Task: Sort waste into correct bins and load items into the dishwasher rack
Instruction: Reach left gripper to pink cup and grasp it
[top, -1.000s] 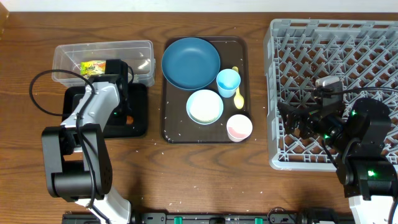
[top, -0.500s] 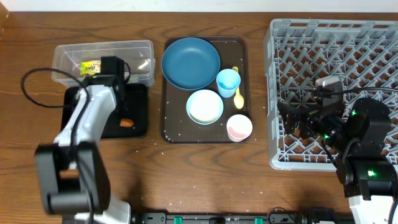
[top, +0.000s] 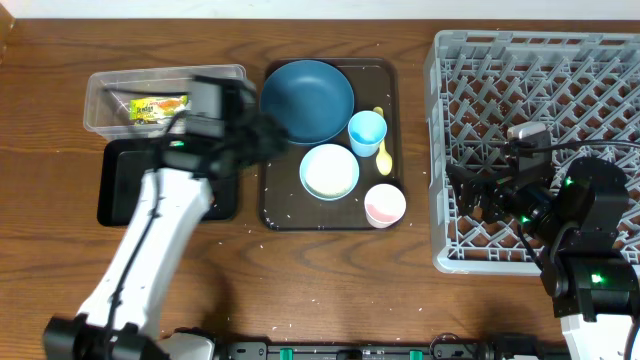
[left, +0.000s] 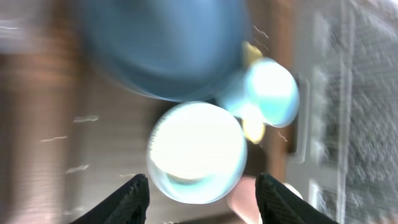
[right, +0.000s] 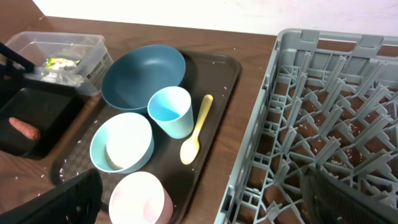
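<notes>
Partly open, the left tool (left: 204, 200) is seen in its wrist view w/ both dark fingertips at the bottom edge and nothing gripped btwn them. Just beyond it, at frame ctr, the pale bowl (left: 196, 152) is shown, heavily blurred. The light blue cup (left: 270, 93) is placed to the upper right of the bowl.

In the overhead view this tool is smeared by blur over the left rim of the brown serving tray (top: 272, 215), beside the dark blue plate (top: 307, 100). On that tray the plate is set at the top, w/ the cup below its right edge. The yellow spoon (top: 383, 150) is laid just right of the cup, the bowl is at ctr, and the pinkish-white cup (top: 385, 204) is at lower right. Both cups are stood mouth-up.

At upper left of the overhead frame the snack wrapper (top: 155, 107) is contained in the clear tub (top: 100, 95). The black tray (top: 120, 190) is set directly below the tub. The sausage (right: 23, 127) is seen lying in it in the right wrist view.

The right tool (top: 468, 192) is spread wide w/ nothing in it. It is poised over the left part of the grey rack (top: 450, 60), which is sat on the worktop (top: 330, 290) at the right of the frame.
</notes>
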